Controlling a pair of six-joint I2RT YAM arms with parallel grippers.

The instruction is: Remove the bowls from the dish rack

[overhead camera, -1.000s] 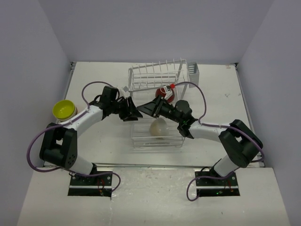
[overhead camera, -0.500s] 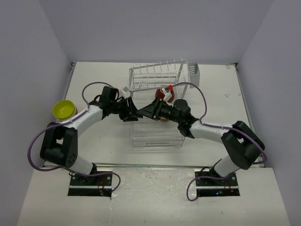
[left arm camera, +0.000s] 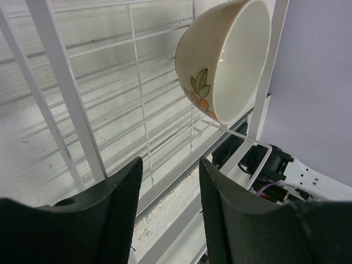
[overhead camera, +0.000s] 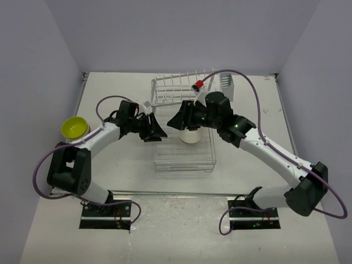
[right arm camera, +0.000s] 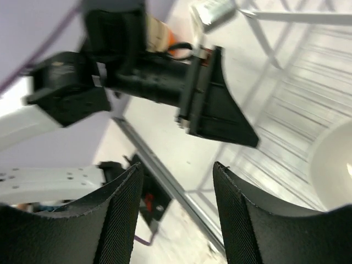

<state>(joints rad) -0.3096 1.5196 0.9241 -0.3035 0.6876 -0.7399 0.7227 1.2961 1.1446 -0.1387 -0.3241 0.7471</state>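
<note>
A cream bowl (left arm camera: 220, 60) is seen tipped on its side in the rack (overhead camera: 181, 162), just ahead of the left end effector (left arm camera: 169, 165) — its jaws are parted, with nothing between them. The right end effector (right arm camera: 177, 170) is likewise parted and empty — a lime bowl (overhead camera: 74, 127) is set on the bench (overhead camera: 121, 165), well left of the rack.

From above, the right arm's black two-finger gripper (overhead camera: 175, 122) overlaps the cream round ceramic bowl (overhead camera: 190, 136) at its 11 o'clock rim; whether they touch cannot be told. In the left wrist view that bowl (left arm camera: 220, 60) is clipped at 12 o'clock, and the left gripper (left arm camera: 169, 162) has its black fingers (left arm camera: 113, 220) cut off at 6 o'clock. The right wrist view is blurred throughout; there the bowl (right arm camera: 335, 165) runs off the edge at 4 o'clock, and a white tag (right arm camera: 212, 8) at 12 o'clock is unreadable.
</note>
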